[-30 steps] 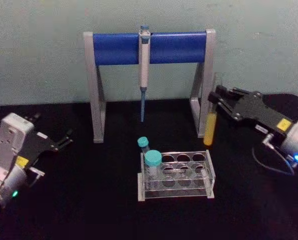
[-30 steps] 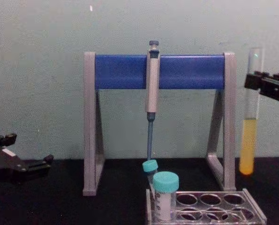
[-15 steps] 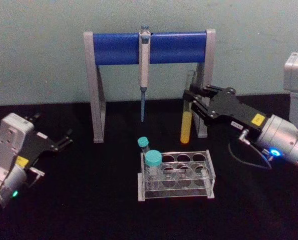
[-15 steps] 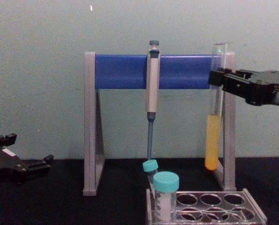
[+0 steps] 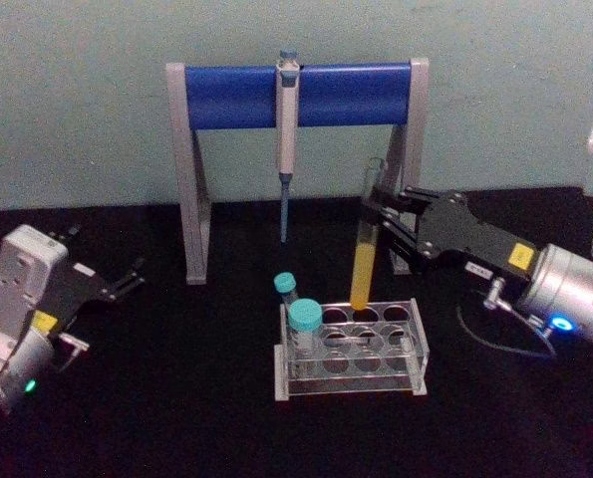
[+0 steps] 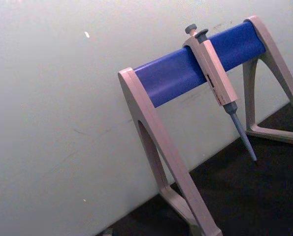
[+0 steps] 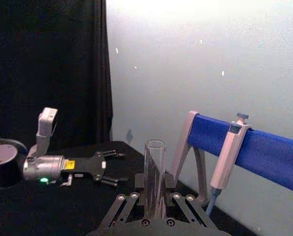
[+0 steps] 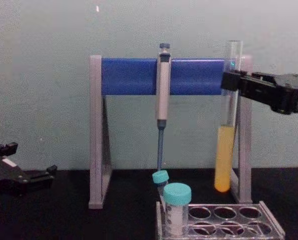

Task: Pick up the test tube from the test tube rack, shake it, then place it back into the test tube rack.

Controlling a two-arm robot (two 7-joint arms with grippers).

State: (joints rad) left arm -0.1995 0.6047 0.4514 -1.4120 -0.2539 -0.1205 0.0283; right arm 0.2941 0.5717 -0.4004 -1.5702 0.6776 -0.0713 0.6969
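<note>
The test tube (image 5: 364, 254), long clear glass with yellow liquid in its lower part, hangs slightly tilted in my right gripper (image 5: 378, 206), which is shut on its upper part. Its rounded bottom hovers just above the back row of the test tube rack (image 5: 416, 344), a low clear plastic rack with round holes. The chest view has the test tube (image 8: 225, 150) just above the rack (image 8: 269, 220), held by the right gripper (image 8: 232, 80). In the right wrist view the tube's open mouth (image 7: 155, 167) rises between the fingers. My left gripper (image 5: 127, 279) rests open at the far left.
Two teal-capped vials (image 5: 304, 329) stand in the rack's left end. Behind it a grey stand with a blue crossbar (image 5: 296, 95) carries a hanging pipette (image 5: 286, 139). The stand's right leg (image 5: 404, 199) is close behind the tube. Black tabletop lies around the rack.
My right gripper has carried the test tube leftward, from beside the stand's right leg to just above the rack's back row. The left arm has not moved.
</note>
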